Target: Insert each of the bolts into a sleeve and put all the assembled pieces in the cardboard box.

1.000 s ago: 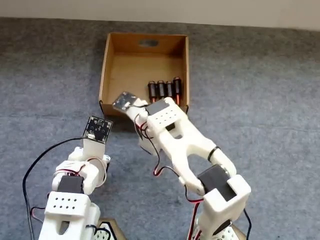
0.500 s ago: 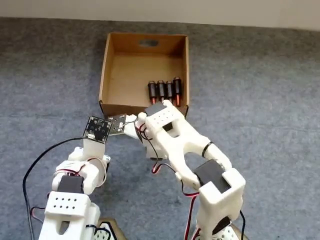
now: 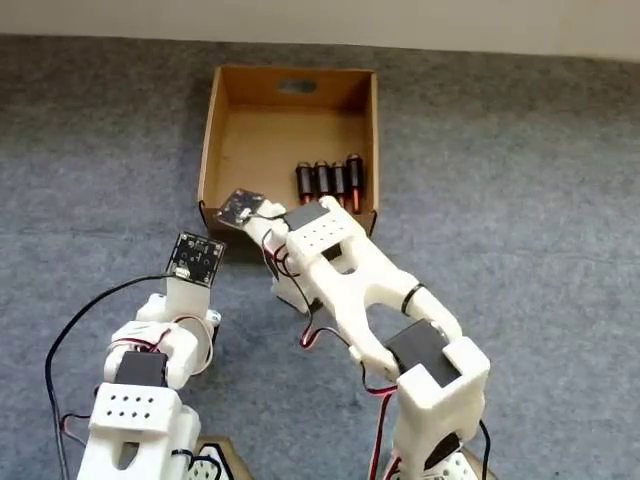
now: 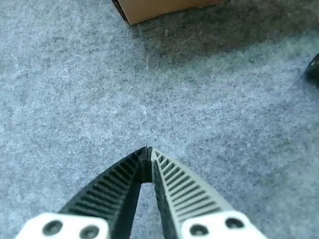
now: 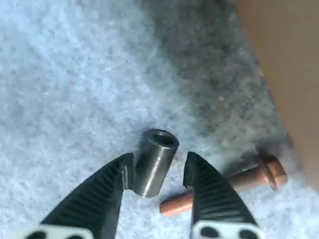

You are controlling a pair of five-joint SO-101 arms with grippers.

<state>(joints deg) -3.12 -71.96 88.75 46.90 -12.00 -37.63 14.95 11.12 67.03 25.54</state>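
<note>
A dark grey sleeve (image 5: 154, 162) lies on the carpet between the fingers of my right gripper (image 5: 159, 158). The jaws stand open, one on each side of it, with a small gap on one side. A copper bolt (image 5: 234, 184) lies just beside the sleeve, close to the wall of the cardboard box (image 5: 289, 64). In the high view the right arm (image 3: 320, 235) leans over the carpet at the front wall of the cardboard box (image 3: 212, 150). Several assembled pieces (image 3: 330, 180) lie in the box. My left gripper (image 4: 148, 155) is shut on nothing, low over bare carpet.
Grey carpet covers the whole table. The left arm (image 3: 165, 340) stands at the front left, a short way from the right arm's wrist. A corner of the box (image 4: 164, 7) and a dark part (image 4: 314, 67) show in the left wrist view.
The right arm's wrist dipped toward the left arm half a second ago and has swung back up toward the box front. The left arm has not moved.
</note>
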